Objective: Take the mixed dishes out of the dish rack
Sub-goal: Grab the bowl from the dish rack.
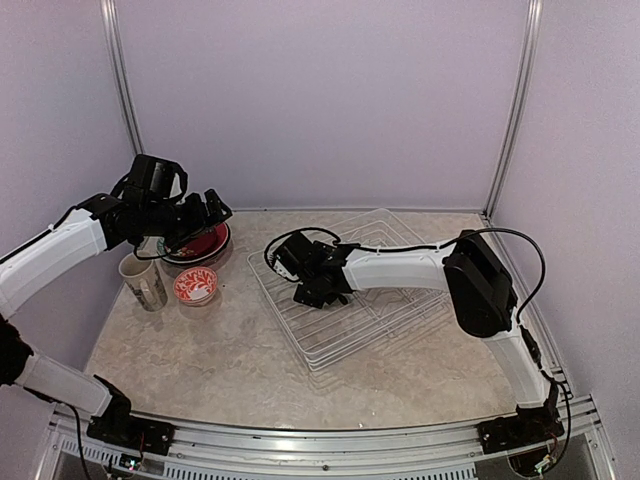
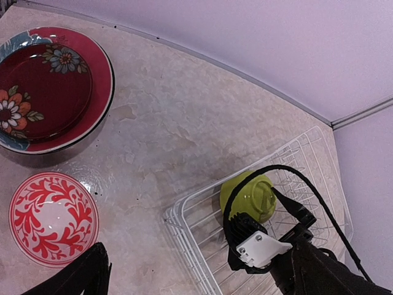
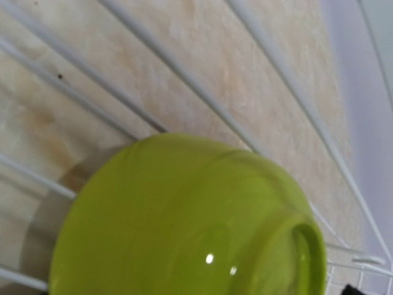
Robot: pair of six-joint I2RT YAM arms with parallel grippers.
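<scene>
The white wire dish rack [image 1: 395, 310] lies mid-table. A lime-green bowl [image 2: 249, 195] sits upside down in its far-left corner. My right gripper [image 1: 318, 290] hangs right over that bowl, which fills the right wrist view [image 3: 184, 227]; its fingers stay outside that view, and no grip on the bowl shows. My left gripper [image 1: 212, 212] hovers open and empty above the red flowered plate [image 1: 203, 245]. One of its dark fingers [image 2: 86, 276] shows at the bottom of the left wrist view.
Left of the rack stand the red flowered plate [image 2: 46, 92], a white-and-red small bowl [image 1: 196, 287] and a cream patterned mug [image 1: 143, 282]. The right arm's wrist and cable [image 2: 261, 249] cross the rack corner. Walls close in on three sides.
</scene>
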